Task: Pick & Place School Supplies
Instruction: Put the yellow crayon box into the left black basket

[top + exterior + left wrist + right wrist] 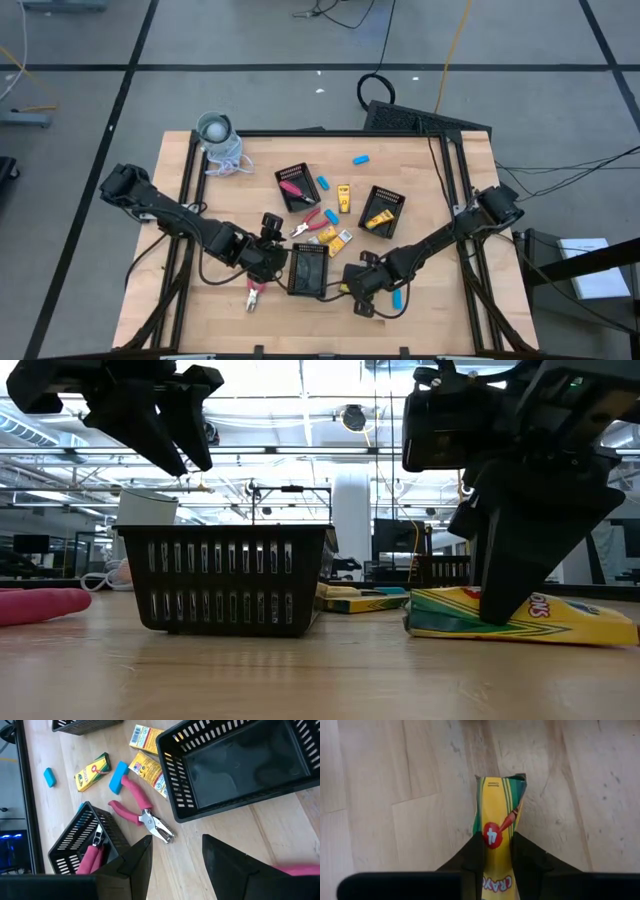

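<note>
A yellow crayon box (498, 805) lies flat on the wooden table just right of the near black tray (308, 268), and my right gripper (496, 856) is shut on it. My left gripper (175, 865) hovers open left of that tray, above the table, touching nothing. A red-handled tool (253, 295) lies on the table near it; another (142, 812) lies by more yellow boxes (335, 238) and a light-blue piece (118, 776). A further blue piece (397, 298) lies right of my right gripper. My right gripper pinches the crayon box by its two long side edges (482, 832) between its two fingers, about midway along the box. The fingers (515, 575) slant down from above, on either side of the box's width. The box rests flat on the table (300, 670).
Two more black trays (297, 185) (382, 208) stand farther back; one holds a red-handled tool, the other a yellow box. A grey-white cup (214, 127) sits at the far left corner. A blue piece (361, 158) lies near the far edge.
</note>
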Motion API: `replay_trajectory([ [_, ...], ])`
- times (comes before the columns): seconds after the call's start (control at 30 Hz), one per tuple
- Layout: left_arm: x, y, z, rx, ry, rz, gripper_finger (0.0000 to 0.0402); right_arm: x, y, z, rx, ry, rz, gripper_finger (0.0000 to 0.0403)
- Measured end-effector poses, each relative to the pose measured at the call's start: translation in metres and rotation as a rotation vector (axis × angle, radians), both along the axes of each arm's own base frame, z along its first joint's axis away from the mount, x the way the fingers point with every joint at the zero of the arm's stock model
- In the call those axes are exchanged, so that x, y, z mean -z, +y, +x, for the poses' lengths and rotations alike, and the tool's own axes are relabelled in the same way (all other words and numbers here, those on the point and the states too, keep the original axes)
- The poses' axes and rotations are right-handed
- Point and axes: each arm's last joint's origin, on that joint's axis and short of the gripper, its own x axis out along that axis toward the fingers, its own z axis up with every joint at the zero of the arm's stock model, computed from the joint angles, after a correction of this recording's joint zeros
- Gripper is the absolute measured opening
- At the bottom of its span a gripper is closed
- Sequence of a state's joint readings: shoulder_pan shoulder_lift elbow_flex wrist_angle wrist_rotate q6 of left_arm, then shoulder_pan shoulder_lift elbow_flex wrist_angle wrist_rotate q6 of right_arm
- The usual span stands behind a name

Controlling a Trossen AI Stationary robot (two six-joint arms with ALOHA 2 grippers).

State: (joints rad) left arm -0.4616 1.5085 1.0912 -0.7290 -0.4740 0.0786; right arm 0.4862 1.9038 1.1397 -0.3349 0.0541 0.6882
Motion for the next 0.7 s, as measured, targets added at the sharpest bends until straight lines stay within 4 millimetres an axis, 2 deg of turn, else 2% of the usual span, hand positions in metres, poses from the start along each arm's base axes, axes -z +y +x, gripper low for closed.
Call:
replay_trajectory([
  [0.23,0.000,0.001,0.000,-0.008,-0.007,0.021,0.0177,-0.009,0.001,0.000,-0.035,-0.041,-0.005,0.0061],
  [0.53,0.000,0.002,0.000,-0.012,-0.003,0.033,0.0177,-0.037,-0.010,-0.008,-0.009,-0.120,-0.144,0.0061],
  [0.7,0.000,0.003,-0.002,-0.027,0.004,0.053,0.0177,-0.046,-0.015,-0.008,-0.012,-0.158,-0.179,0.0061],
])
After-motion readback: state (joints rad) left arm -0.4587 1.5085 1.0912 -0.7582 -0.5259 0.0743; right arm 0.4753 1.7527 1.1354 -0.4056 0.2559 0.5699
